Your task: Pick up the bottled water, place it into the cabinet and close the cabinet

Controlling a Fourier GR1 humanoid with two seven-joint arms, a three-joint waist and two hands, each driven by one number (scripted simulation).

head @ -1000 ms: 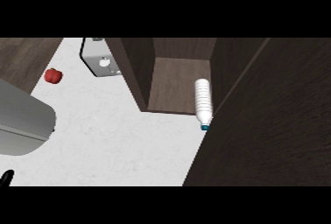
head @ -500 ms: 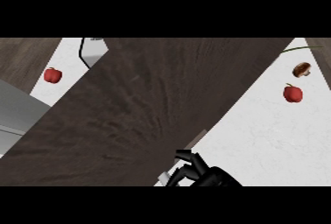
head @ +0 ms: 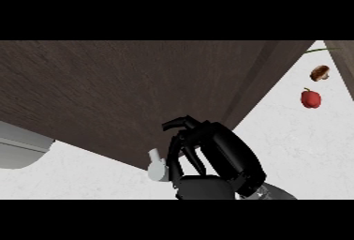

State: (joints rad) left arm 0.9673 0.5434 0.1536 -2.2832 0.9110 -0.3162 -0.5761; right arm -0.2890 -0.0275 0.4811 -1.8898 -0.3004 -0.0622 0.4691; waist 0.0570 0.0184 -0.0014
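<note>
- Dark wood-grain cabinet door [head: 117, 93] fills most of the head view, slanting from upper right down to lower left.
- Bottled water not visible anywhere; location cannot be told from this view.
- Small pale grey-white piece [head: 157, 166] sits at the door's lower edge, touching the hand's fingers; possibly the door handle, not certain.
- Right hand [head: 221, 154], black, positioned at the door's lower edge near bottom centre, back of the hand toward the camera.
- Fingers [head: 181, 124] bent and curled, tips reaching up against the door face; other digits curved beside the pale piece. Whether closed round that piece cannot be told.
- Grey wrist section [head: 266, 192] just visible at lower right of the hand, running out at the bottom.
- White speckled counter [head: 304, 154] exposed to the right of the door and in a strip at lower left.
- Red apple [head: 310, 98] lying on the counter at upper right, well apart from the hand.
- Brown rounded item [head: 319, 72] just above the apple, near but separate; identity unclear.
- Grey rounded body [head: 21, 147] at the left edge, partly under the door's line; left forearm or not cannot be told.
</note>
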